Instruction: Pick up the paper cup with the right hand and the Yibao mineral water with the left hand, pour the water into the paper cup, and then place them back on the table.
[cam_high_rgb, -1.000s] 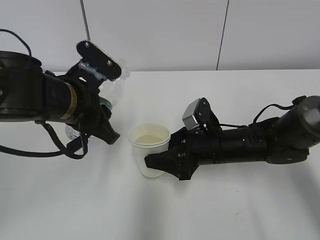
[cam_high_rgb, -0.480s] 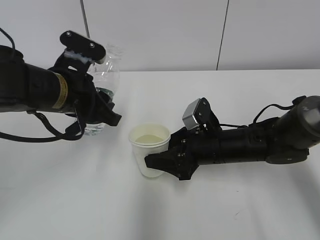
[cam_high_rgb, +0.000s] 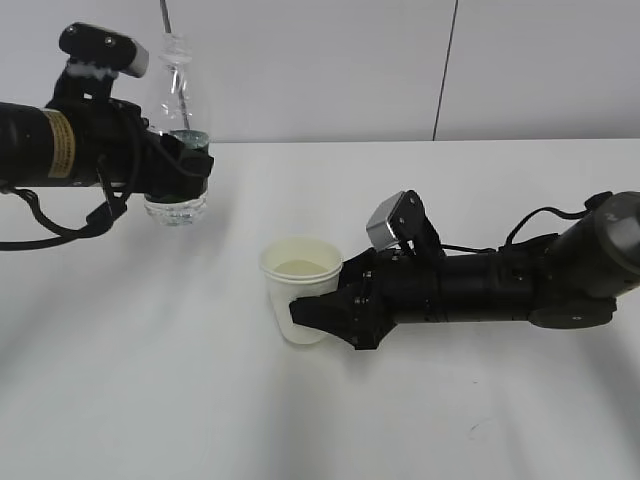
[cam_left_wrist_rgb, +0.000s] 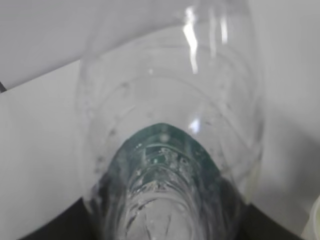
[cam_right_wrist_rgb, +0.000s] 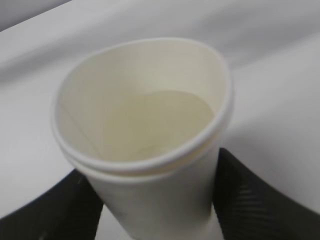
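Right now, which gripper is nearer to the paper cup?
Right. The right gripper is clamped around the paper cup; the left gripper holds the water bottle up and away to the cup's left.

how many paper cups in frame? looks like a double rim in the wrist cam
1 for certain: the paper cup sits mid-table, clamped by the right hand. The right wrist view shows two stacked rims, so a second cup may be nested in it; can't tell.

Both end effectors (cam_high_rgb: 185, 160) (cam_high_rgb: 318, 312) clamped, arms apart

Black arms (cam_high_rgb: 500, 285) (silver wrist blocks (cam_high_rgb: 390, 222)), loose cables.
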